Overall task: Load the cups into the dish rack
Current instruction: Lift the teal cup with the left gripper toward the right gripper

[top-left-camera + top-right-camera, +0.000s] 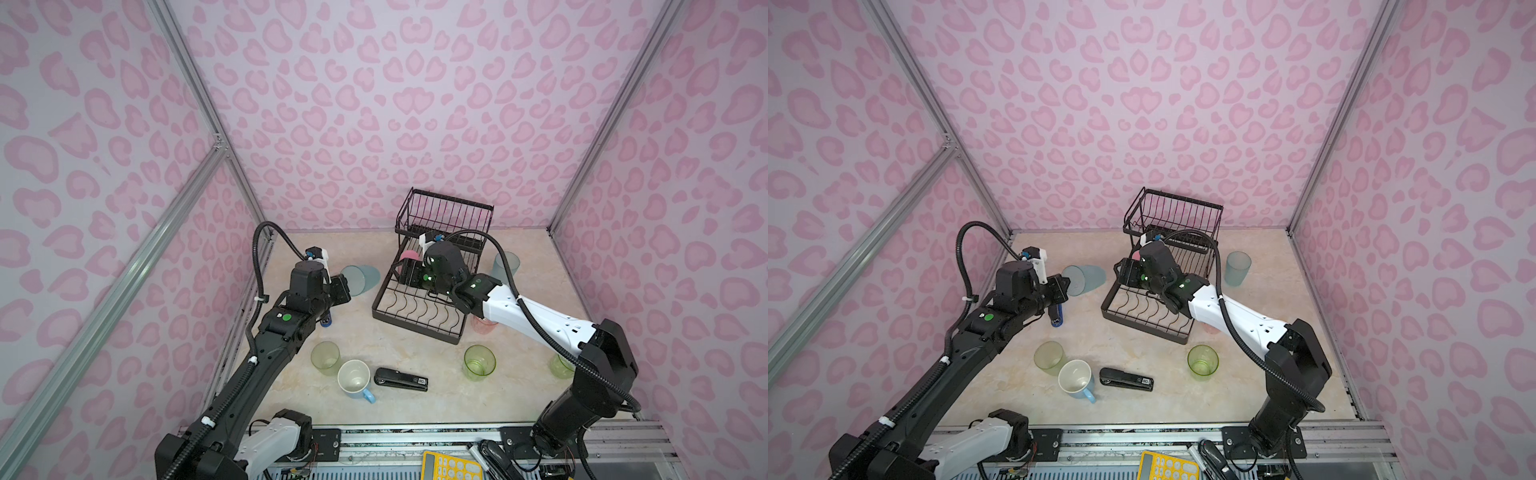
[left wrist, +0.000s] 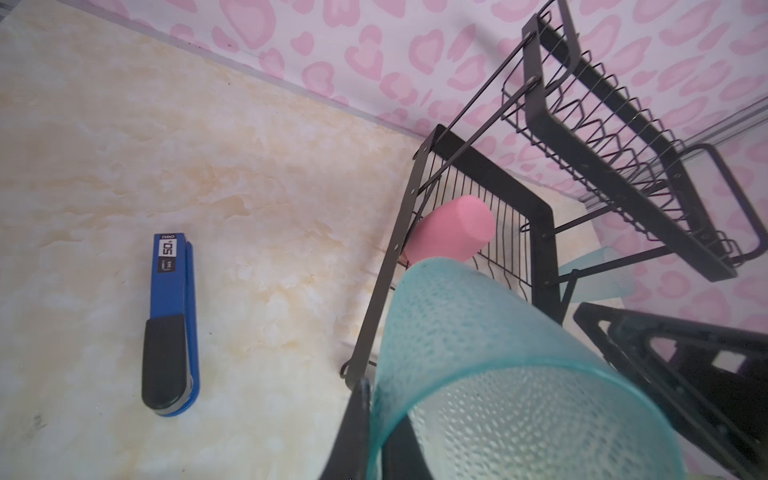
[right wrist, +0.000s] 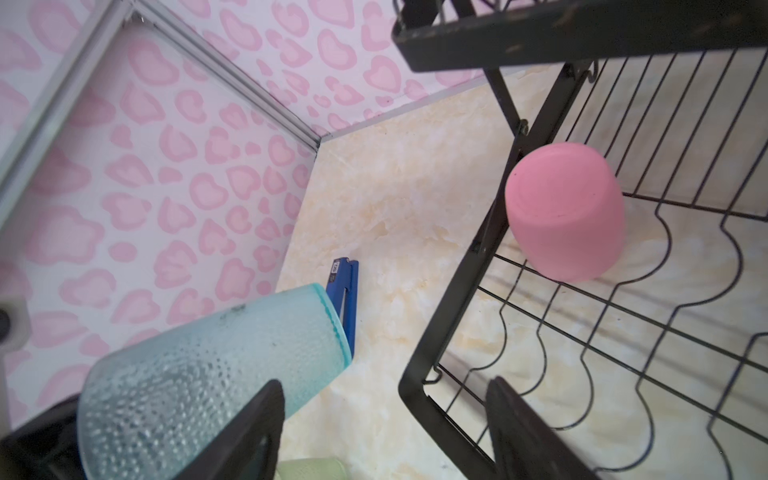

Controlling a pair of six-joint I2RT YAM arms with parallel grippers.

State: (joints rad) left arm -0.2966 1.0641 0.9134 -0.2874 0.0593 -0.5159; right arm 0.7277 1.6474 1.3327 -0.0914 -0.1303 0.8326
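My left gripper (image 1: pixel 343 289) (image 2: pixel 376 415) is shut on the rim wall of a frosted blue-grey cup (image 1: pixel 360 279) (image 1: pixel 1084 279) (image 2: pixel 478 345) (image 3: pixel 208 374), holding it on its side above the table, left of the black wire dish rack (image 1: pixel 415 318) (image 1: pixel 1144 322) (image 2: pixel 415 199) (image 3: pixel 457 291). A pink cup (image 1: pixel 409 255) (image 2: pixel 453 230) (image 3: pixel 567 212) stands upside down in the rack's lower tray. My right gripper (image 1: pixel 406 274) (image 1: pixel 1127 272) (image 3: pixel 384 386) hovers open over the tray's left edge, with nothing between its fingers.
On the table stand several loose cups: a pale green one (image 1: pixel 325 357), a light-blue mug (image 1: pixel 354 378), a clear green one (image 1: pixel 480 362), a frosted blue-grey one (image 1: pixel 506 266). A pinkish one (image 1: pixel 484 326) shows under my right arm. There is also a black stapler (image 1: pixel 401 379) and a blue stapler (image 2: pixel 170 324).
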